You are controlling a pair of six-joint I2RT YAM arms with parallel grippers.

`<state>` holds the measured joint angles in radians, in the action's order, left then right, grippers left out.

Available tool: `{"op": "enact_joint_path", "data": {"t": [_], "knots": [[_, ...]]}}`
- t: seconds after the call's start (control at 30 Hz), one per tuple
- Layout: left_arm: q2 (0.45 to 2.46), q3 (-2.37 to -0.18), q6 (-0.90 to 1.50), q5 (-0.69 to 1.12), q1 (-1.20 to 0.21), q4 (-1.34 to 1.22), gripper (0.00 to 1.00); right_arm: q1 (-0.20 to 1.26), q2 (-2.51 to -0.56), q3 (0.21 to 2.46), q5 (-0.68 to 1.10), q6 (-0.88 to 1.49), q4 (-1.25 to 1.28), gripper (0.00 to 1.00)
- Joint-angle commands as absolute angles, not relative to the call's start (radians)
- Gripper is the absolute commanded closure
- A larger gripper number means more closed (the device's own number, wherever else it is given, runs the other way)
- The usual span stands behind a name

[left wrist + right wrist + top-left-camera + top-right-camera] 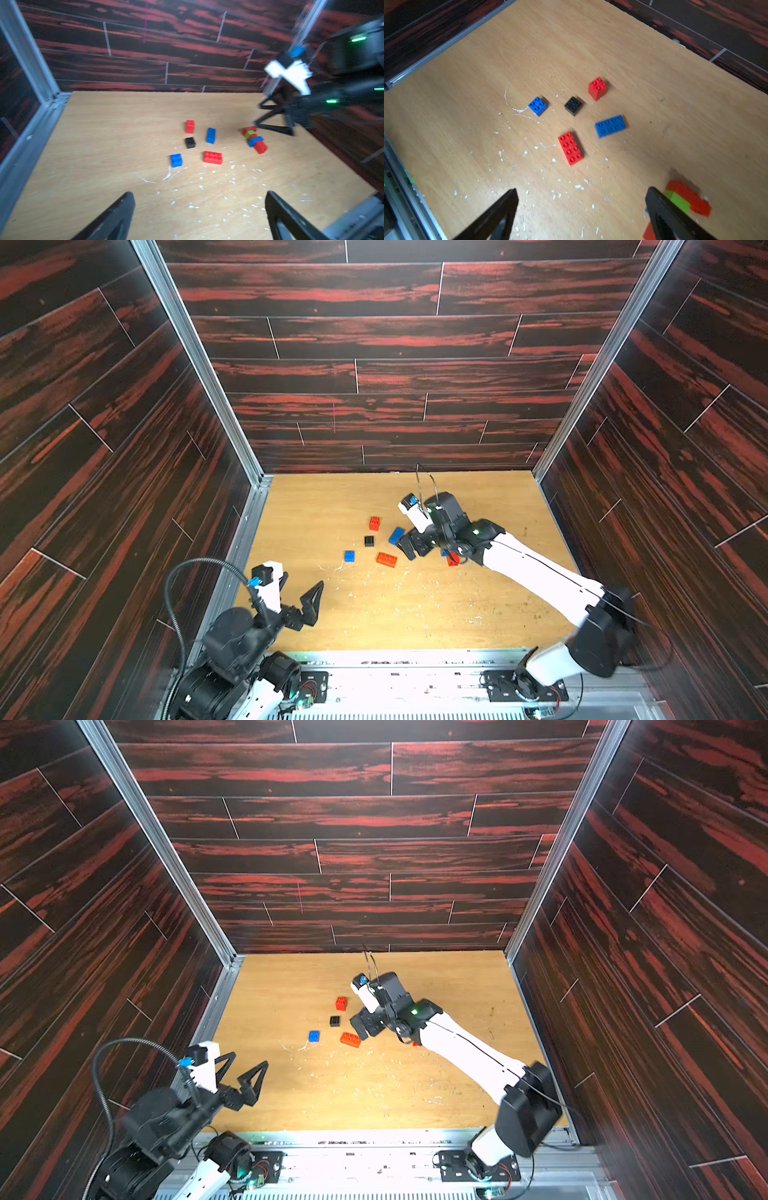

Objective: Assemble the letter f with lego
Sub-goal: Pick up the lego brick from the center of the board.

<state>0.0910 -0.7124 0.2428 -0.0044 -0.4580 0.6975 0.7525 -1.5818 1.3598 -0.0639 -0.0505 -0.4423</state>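
Red oblong brick (570, 148), mid-frame in the right wrist view, probably wants the empty, wide-spread right end effector (582, 189) straddling its narrow sides (left end effector (247, 1060) gapes empty too).

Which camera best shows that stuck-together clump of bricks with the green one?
The left wrist view: the whole clump shows, unblocked. The right wrist view catches it blurred, partly behind a finger; in both top views the right arm hides nearly all.

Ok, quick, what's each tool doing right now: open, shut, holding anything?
Left tool: open, holding nothing.
Right tool: open, holding nothing.
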Motion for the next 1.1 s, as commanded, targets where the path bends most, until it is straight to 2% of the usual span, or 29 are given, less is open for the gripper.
{"op": "enact_joint_path", "data": {"t": [0.0, 0.33, 0.7, 0.9, 1.07], "knots": [[-0.003, -0.685, 0.267, 0.081, -0.458, 0.734, 0.00, 0.734, -1.645, 1.420, 0.019, -0.123, -0.396, 0.02], [0.107, -0.659, 0.229, 0.251, -0.459, 0.692, 0.00, 0.698, -1.846, 1.543, 0.159, -0.188, -0.392, 0.02], [0.176, -0.642, 0.223, 0.188, -0.459, 0.701, 0.00, 0.694, -2.045, 1.746, 0.200, -0.210, -0.472, 0.02], [0.238, -0.628, 0.221, 0.201, -0.459, 0.688, 0.00, 0.684, -2.122, 1.824, 0.205, -0.245, -0.493, 0.07], [0.217, -0.616, 0.214, 0.145, -0.460, 0.680, 0.00, 0.654, -2.198, 1.915, 0.236, -0.317, -0.548, 0.13]]}}
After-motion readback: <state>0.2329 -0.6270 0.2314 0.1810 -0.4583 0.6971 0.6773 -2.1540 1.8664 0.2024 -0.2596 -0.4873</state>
